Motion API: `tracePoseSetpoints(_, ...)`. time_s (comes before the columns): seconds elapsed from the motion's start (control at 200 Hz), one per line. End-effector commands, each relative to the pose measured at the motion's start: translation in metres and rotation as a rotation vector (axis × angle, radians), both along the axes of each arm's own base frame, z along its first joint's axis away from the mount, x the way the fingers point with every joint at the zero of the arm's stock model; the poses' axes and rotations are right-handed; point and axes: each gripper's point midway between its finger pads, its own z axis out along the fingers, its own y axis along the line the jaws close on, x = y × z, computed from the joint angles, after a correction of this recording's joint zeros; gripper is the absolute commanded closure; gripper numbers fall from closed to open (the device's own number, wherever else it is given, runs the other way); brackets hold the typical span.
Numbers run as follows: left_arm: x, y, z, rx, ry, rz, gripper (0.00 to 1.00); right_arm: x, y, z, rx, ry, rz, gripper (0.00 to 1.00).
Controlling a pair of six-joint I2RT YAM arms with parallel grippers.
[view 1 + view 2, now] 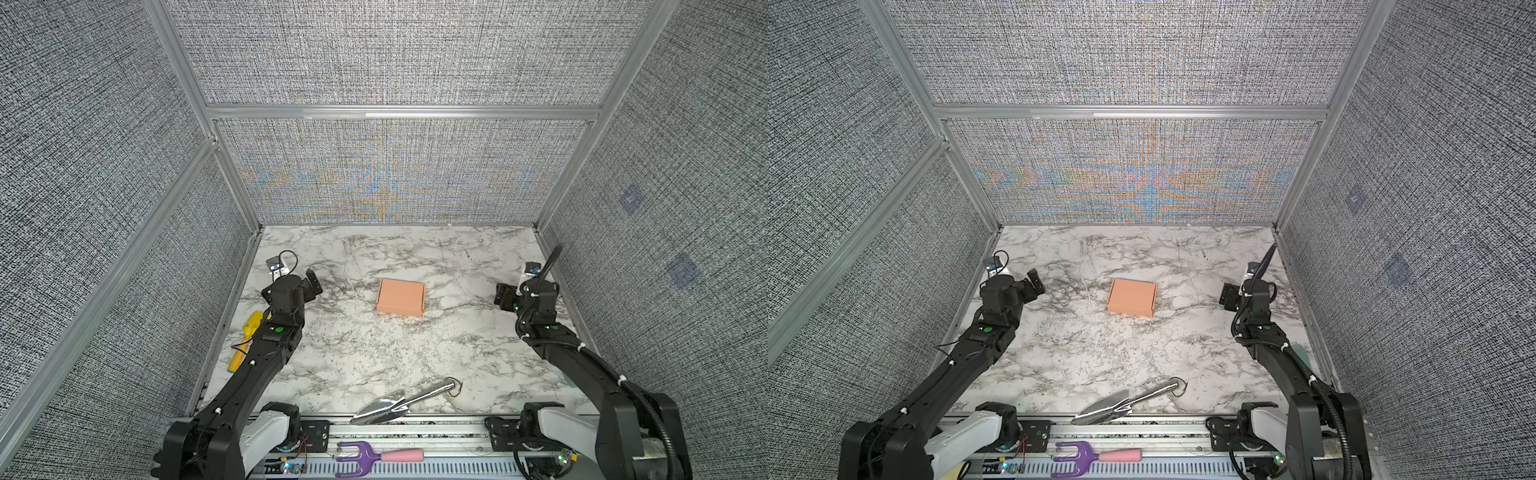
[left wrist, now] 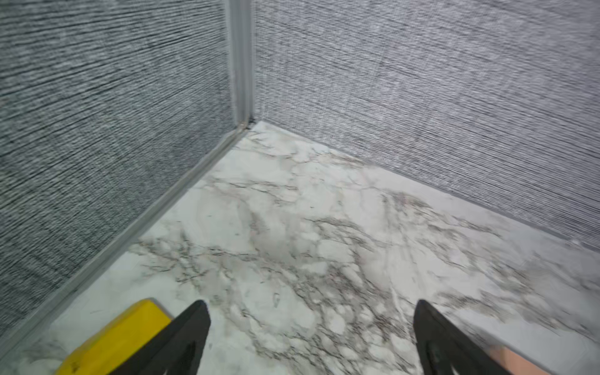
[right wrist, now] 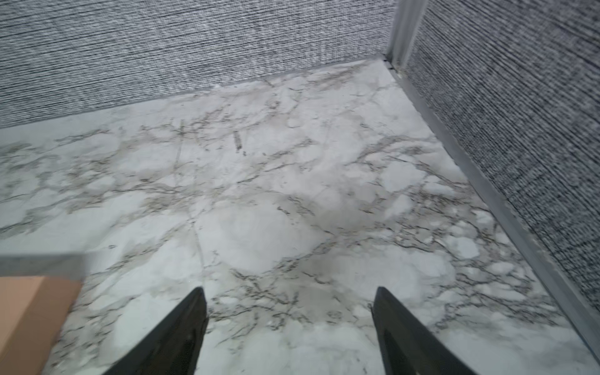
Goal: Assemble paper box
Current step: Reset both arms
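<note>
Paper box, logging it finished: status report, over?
Left gripper open, empty. Right gripper open, empty. Paper box closed up, mid-table, untouched. Trowel lies nearer, apart.

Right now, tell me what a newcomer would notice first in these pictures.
The salmon-pink box, folded shut, sits at the middle of the marble table. The left tool and right tool stand open on either side of it, touching nothing. A shiny trowel lies at the table's near edge, with a purple fork past the rail in front of it.
</note>
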Motion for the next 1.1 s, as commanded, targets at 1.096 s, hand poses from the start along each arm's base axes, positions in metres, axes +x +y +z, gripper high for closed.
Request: tracePoseSetpoints(1.096, 0.001, 0.003, -0.053, 0.285, -0.262, -0.234, 0.01, 0.020, -0.022, -0.030, -0.129, -0.202, -0.052, 0.01)
